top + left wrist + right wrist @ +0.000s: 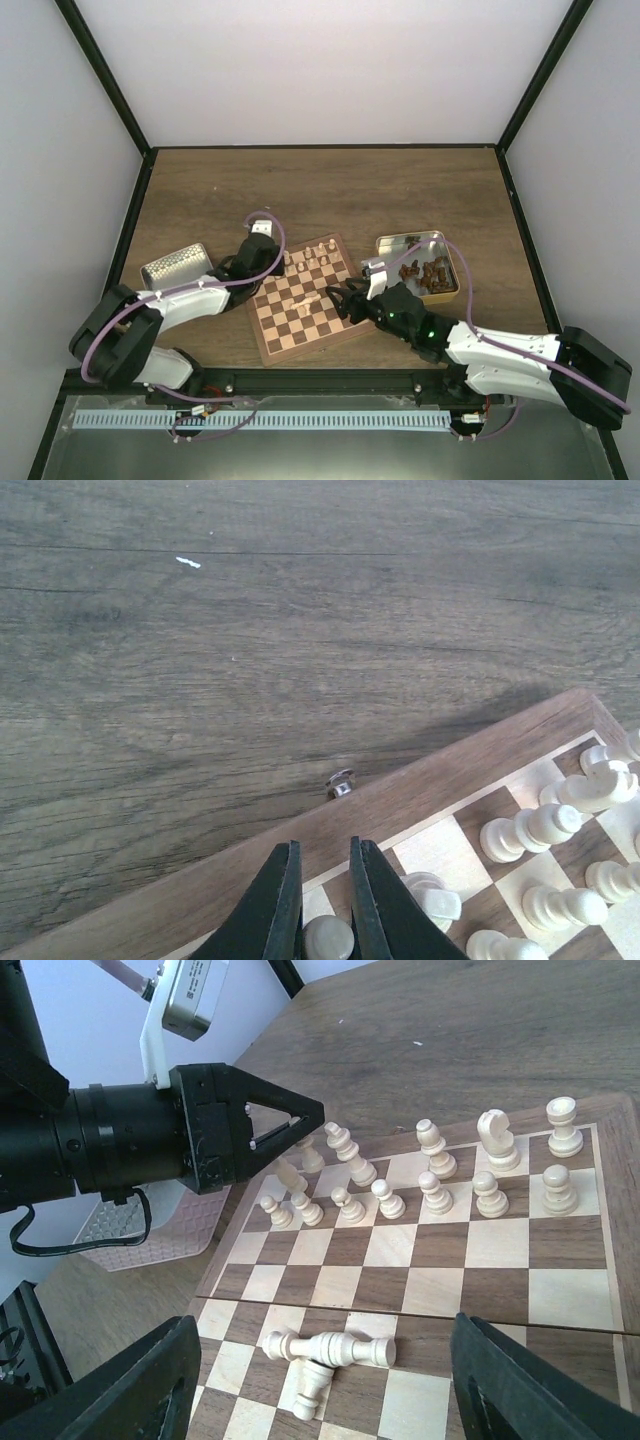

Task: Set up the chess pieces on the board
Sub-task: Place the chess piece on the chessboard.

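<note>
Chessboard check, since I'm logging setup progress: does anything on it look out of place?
Yes: cream pieces lie toppled on their sides in the middle of the chessboard, touching each other.

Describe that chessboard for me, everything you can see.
The board is square and wooden: tan and dark brown checks inside a plain brown rim, a seam across its middle. It lies flat, askew on the table. Cream pieces stand in two rows along its far side; toppled ones lie mid-board. The left claw is shut on a cream piece at that far edge; the open right claw hovers above.
</note>
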Controlling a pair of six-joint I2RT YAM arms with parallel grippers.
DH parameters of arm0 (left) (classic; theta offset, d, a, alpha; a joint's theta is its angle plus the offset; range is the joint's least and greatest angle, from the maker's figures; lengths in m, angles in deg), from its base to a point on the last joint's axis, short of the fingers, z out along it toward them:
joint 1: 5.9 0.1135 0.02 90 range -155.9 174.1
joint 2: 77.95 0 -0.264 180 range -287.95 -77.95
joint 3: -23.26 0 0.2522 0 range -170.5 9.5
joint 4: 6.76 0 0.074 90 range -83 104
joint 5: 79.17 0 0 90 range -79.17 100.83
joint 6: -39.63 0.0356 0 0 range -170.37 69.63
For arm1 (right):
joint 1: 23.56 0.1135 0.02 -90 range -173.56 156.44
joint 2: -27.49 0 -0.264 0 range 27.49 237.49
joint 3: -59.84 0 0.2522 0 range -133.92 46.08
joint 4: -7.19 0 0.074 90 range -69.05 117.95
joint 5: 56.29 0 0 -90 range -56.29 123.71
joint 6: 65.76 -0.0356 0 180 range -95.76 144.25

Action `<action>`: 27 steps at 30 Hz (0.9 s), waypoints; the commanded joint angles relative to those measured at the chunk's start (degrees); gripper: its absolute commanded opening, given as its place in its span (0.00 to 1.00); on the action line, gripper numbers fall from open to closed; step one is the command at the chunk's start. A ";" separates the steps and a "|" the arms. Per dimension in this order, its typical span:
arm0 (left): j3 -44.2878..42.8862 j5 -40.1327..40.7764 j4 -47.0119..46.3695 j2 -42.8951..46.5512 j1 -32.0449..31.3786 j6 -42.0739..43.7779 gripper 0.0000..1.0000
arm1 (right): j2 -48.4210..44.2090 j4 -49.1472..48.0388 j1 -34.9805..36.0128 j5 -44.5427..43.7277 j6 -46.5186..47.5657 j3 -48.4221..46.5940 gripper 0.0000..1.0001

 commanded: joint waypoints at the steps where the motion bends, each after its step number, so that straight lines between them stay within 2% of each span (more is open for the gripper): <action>1: 0.77 0.32 -3.96 -1.21 0.57 0.60 0.06 | 0.19 0.28 0.06 -0.79 -0.37 -0.59 0.70; 13: 1.02 0.09 -5.57 -5.84 1.02 0.10 0.09 | 1.94 0.24 0.05 -0.10 -0.25 -1.66 0.70; 23: 1.31 -0.48 -3.80 -2.04 1.02 0.38 0.23 | 2.50 -0.29 0.06 0.25 -0.46 -1.76 0.70; 27: 1.11 -1.37 -3.13 0.52 1.03 0.26 0.24 | 3.02 -0.76 0.03 0.65 -0.54 -1.84 0.70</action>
